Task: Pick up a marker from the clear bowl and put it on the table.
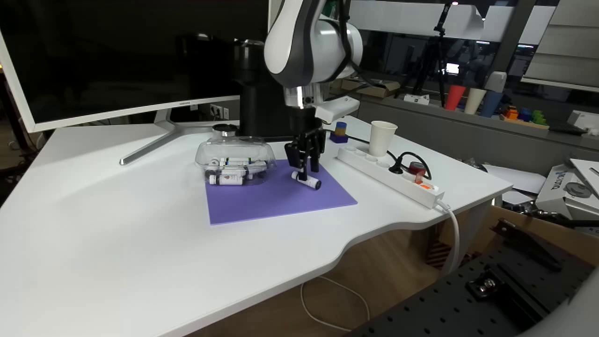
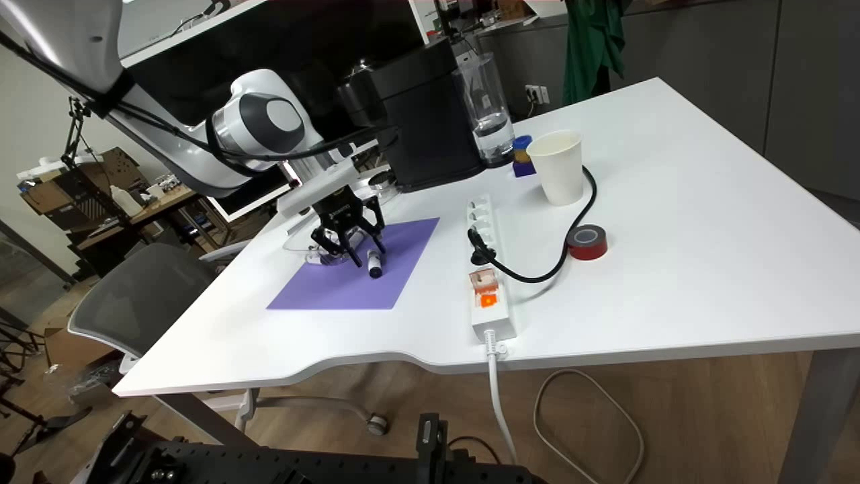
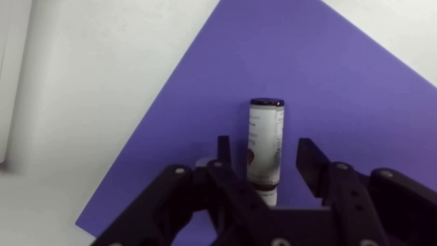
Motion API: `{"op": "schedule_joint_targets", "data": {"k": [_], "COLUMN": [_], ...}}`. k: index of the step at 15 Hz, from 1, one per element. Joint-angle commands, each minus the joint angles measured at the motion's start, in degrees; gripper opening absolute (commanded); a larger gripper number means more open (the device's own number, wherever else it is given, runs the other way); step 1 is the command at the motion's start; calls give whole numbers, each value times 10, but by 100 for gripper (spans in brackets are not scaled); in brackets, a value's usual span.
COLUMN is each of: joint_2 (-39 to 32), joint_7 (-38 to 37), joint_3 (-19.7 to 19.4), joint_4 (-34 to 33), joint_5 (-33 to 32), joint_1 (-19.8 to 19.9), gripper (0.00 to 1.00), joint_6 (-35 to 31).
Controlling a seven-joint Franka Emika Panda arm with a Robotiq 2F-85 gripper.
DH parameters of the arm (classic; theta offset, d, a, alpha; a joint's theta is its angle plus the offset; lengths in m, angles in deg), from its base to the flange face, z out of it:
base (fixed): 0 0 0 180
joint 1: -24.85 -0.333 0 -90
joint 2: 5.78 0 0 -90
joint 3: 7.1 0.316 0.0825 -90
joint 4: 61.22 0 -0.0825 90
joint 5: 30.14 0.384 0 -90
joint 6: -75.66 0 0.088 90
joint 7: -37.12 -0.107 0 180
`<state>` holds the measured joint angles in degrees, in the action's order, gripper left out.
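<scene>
A whitish marker (image 1: 307,180) with a dark end lies on its side on the purple mat, also seen in an exterior view (image 2: 374,261). In the wrist view the marker (image 3: 265,143) lies between the two fingers, with gaps on both sides. My gripper (image 3: 263,150) is open and low over it; it shows in both exterior views (image 1: 309,171) (image 2: 370,255). The clear bowl (image 1: 234,149) holds several similar markers (image 1: 231,172) and stands on the mat's back corner. The gripper partly hides it in an exterior view. The white table (image 1: 135,234) lies under everything.
The purple mat (image 1: 276,203) lies under the marker. A power strip (image 1: 393,178) with a black plug and a white cup (image 1: 382,139) stand beside it. A tape roll (image 2: 586,243) lies past the cable. A monitor (image 1: 131,51) and a black appliance (image 2: 426,114) stand behind.
</scene>
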<state>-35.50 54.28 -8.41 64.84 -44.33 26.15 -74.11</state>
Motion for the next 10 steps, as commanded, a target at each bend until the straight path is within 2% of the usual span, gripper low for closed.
{"op": "schedule_joint_targets", "data": {"k": [1,3,4,10], "joint_2": [30,58,80,208], "joint_7": [-18,-19,-19,-23], "joint_3": [5,9,11,24], "joint_4": [13,26,34,64], "joint_5": [15,27,32,65], "joint_1": [5,5,3,-5], "gripper": [86,98,100,100], "joint_6": [9,10,16,92]}}
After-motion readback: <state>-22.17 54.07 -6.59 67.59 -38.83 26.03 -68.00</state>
